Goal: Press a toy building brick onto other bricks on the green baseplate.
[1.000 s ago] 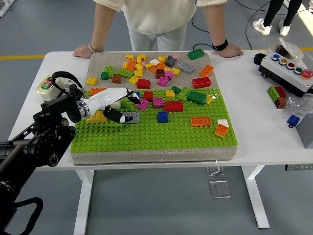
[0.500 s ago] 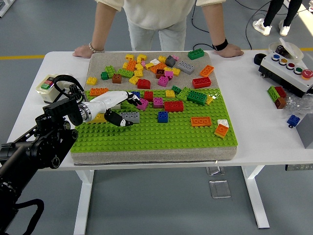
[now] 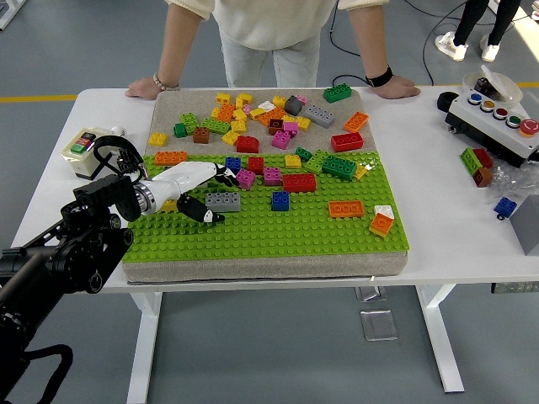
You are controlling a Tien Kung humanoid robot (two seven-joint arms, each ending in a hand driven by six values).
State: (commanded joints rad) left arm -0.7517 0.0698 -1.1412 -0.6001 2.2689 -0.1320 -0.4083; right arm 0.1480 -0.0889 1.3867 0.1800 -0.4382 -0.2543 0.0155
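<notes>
**A:** What is the robot's hand doing right now?

**B:** Only 1 robot hand shows, the left hand (image 3: 198, 187), reaching in over the near-left part of the green baseplate (image 3: 278, 231). Its black fingers are spread and relaxed, holding nothing. The thumb points down toward the plate, and the fingertips sit just short of a pink brick (image 3: 245, 178).

**A:** Where is the brick it should press?

**B:** My guess is the grey brick (image 3: 222, 201), lying flat on the baseplate just beyond the thumb, right under the fingers. I cannot tell whether the thumb touches it. Past the fingertips run a blue brick (image 3: 233, 163), a small red brick (image 3: 256, 165) and a long red brick (image 3: 299, 182).

**A:** How should the press go?

**B:** I would bring the palm squarely above the brick, line its studs up with those below, then push straight down. A slanted push could skid it sideways into the pink brick.

**A:** Any containers?

**B:** No true ones. A grey mat (image 3: 177, 108) beyond the hand holds a loose heap of yellow, orange, green, red and grey bricks. A person (image 3: 269, 25) stands at the far side with both hands resting on the white table (image 3: 455, 210), touching no bricks.
</notes>
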